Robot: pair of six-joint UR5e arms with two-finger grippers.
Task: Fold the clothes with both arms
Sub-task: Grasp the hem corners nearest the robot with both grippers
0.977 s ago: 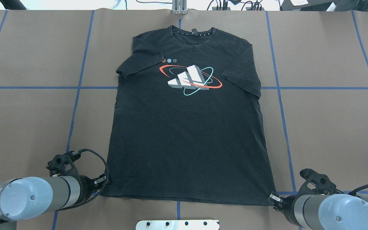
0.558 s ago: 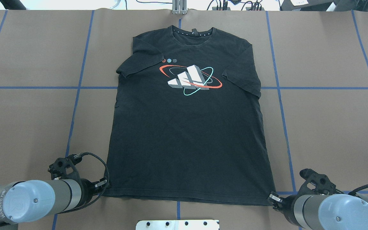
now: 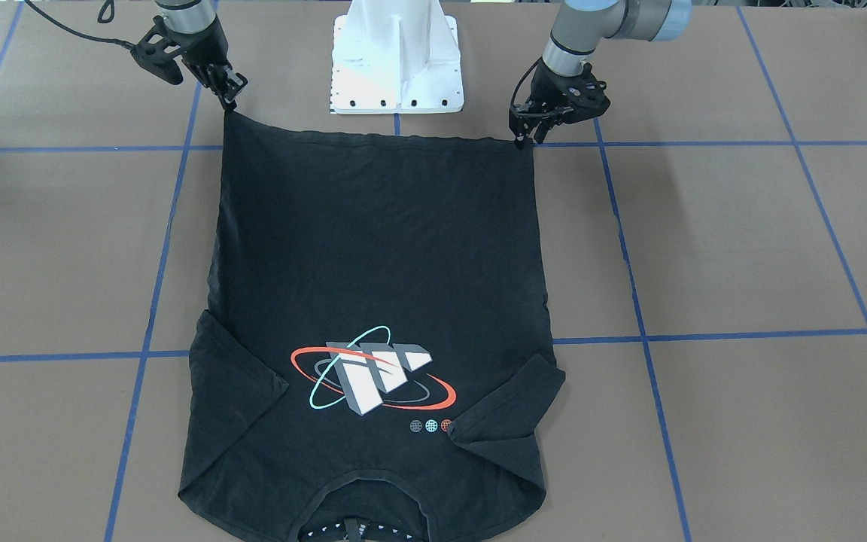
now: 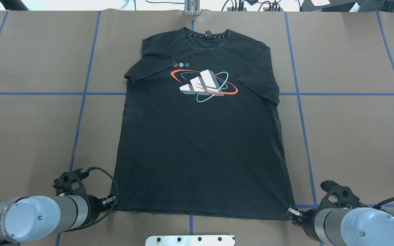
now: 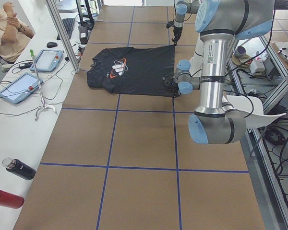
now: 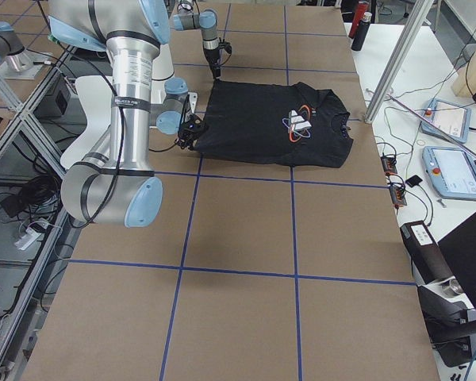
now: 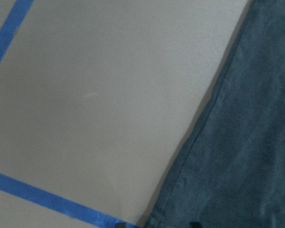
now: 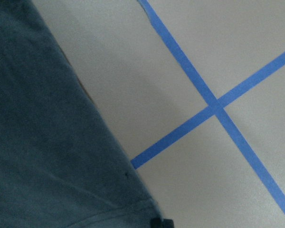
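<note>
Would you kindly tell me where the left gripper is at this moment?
In the overhead view the left gripper sits low on the left, right at the near left hem corner of the T-shirt.

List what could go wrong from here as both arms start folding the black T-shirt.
1. The left hand and right hand sit at the very tips of the hem corners of the T-shirt. A grip there may slip or catch only one layer.
2. The sleeve on the robot's left lies creased over the chest, so it could get trapped crooked inside the fold.
3. Only the right hand has closed so far, and an uneven lift would skew the cloth.
</note>
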